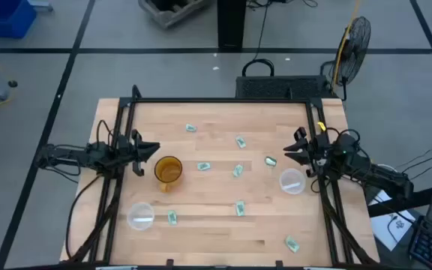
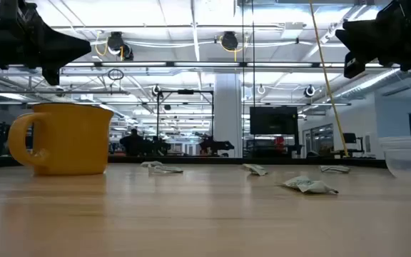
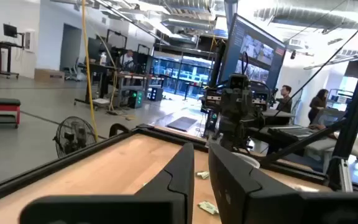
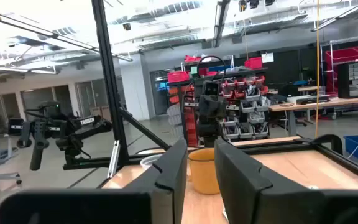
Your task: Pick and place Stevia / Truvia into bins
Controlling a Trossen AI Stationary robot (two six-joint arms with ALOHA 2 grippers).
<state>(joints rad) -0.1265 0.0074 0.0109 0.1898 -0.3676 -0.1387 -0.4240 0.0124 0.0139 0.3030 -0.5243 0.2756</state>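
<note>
The left gripper hangs above the counter's left edge, its fingers a narrow gap apart and holding nothing. Just beside its tip stands the amber mug, upright, handle toward the near edge. The right gripper hangs above the right edge, pointed inward across the counter at the left one; its fingers likewise stand a little apart and empty. In the low view both grippers show well clear of the wood, at the upper corners.

Just inward of the right arm sits one clear plastic bin, a shallow round cup. The other clear bin sits near the left front corner, apart from the mug. Whether either bin has anything in it cannot be told.

The Stevia sachets lie loose and flat on the wood, none touching a bin. One sachet lies toward the far side, left of centre. A second sachet lies to its right, and a third sachet lies near the right gripper, just beyond the right bin. A fourth sachet rests just right of the mug, with a fifth sachet between it and the right bin. A sixth sachet lies near the middle toward the front. A seventh sachet lies just beside the left bin, and an eighth sachet lies near the front right corner.

Beyond the counter's far right corner a floor fan stands.
</note>
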